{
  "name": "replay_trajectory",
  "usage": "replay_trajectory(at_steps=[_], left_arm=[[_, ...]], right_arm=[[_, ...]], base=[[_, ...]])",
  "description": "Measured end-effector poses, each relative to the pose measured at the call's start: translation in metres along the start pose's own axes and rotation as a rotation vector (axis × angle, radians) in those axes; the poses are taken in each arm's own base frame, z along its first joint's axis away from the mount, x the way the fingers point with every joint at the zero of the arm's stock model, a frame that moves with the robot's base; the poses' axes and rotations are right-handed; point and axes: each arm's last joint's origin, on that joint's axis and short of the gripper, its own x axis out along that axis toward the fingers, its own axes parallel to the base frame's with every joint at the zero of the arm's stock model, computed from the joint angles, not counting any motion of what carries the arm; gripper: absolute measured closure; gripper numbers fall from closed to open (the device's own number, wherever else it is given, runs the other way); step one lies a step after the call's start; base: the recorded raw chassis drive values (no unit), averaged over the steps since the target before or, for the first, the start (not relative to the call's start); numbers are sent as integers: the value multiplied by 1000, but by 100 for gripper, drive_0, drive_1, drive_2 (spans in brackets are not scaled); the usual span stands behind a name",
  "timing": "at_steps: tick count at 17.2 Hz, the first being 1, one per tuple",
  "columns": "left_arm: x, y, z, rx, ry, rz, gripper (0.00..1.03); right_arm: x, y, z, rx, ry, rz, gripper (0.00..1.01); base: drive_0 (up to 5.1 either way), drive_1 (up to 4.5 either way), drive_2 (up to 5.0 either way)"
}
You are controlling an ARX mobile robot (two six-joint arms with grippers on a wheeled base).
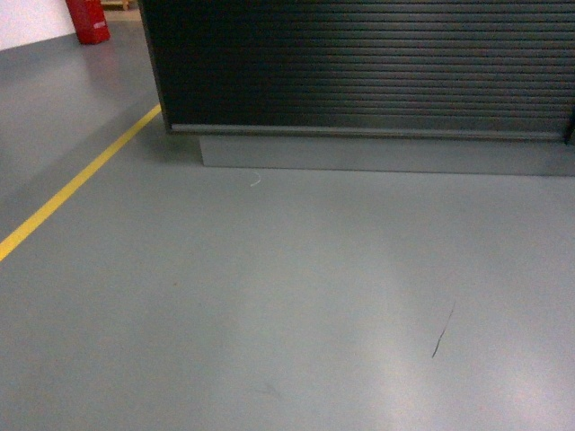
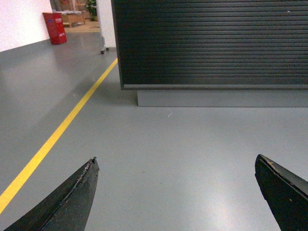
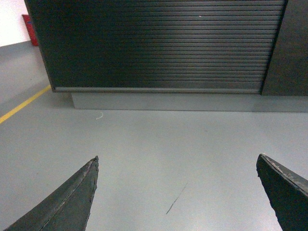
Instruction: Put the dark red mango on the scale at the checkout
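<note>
Approach step only. Left tool (image 2: 175, 192) and right tool (image 3: 177, 192) both spread wide, gripping nothing, low over grey floor (image 1: 296, 305). Ahead of both: checkout (image 1: 359, 63), ribbed front. Dark red mango, scale: nowhere visible. Next, probably: finding the mango.

No readable text, label or number shows on the checkout (image 1: 359, 63) or elsewhere.

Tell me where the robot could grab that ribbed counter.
Nowhere good, probably: the counter shows only a flat slatted front above a grey plinth, no handle or lip. The left gripper and right gripper, jaws open, have nothing to close around.
</note>
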Motion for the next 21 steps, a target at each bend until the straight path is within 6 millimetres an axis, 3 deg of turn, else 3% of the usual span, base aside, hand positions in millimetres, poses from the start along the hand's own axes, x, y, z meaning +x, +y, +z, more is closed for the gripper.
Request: replay_trajectory(at_steps=[21], left_arm=[[0, 0, 0, 0, 3, 0, 5]], right_arm=[[0, 0, 0, 0, 1, 0, 3]], base=[[1, 218, -216]])
